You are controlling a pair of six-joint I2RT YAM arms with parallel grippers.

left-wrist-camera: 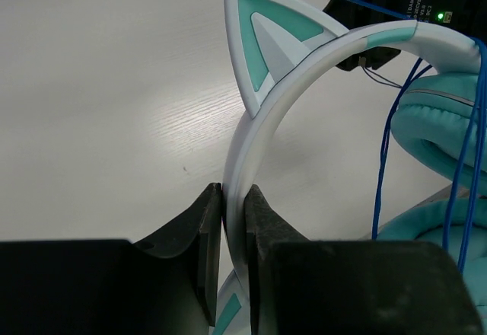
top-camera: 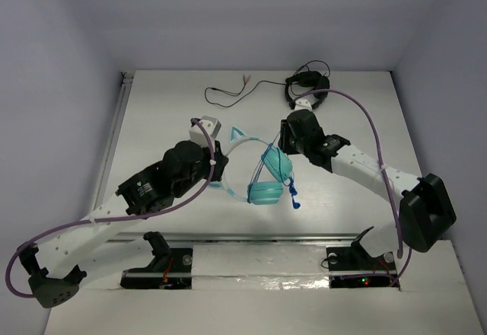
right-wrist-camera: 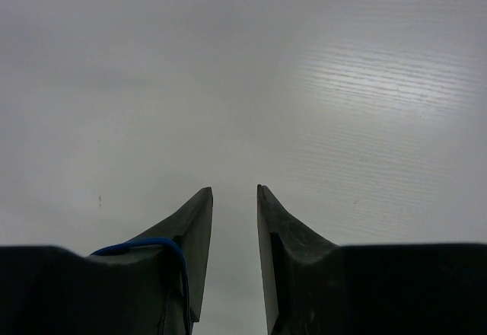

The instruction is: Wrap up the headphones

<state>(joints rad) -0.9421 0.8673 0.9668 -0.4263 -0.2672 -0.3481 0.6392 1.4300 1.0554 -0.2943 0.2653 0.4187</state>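
The teal headphones (top-camera: 265, 193) hang above mid-table, ear cups together, several turns of thin blue cable (top-camera: 268, 169) round them and its plug end (top-camera: 295, 204) hanging to the right. The pale headband (top-camera: 232, 143) with a cat ear arches left. My left gripper (top-camera: 217, 164) is shut on the headband (left-wrist-camera: 304, 76), which runs between the jaws just below the cat ear (left-wrist-camera: 266, 30); an ear cup (left-wrist-camera: 441, 129) and cable strands (left-wrist-camera: 384, 152) show at right. My right gripper (top-camera: 283, 148) hovers just behind the cups, jaws slightly apart with nothing between them (right-wrist-camera: 234, 192); a cable loop (right-wrist-camera: 152, 244) lies over its left finger.
Black headphones (top-camera: 308, 84) sit at the back right, their black cable (top-camera: 228, 95) trailing left across the back of the white table (top-camera: 160, 122). White walls close in the table on three sides. A metal rail (top-camera: 251, 237) runs along the near edge.
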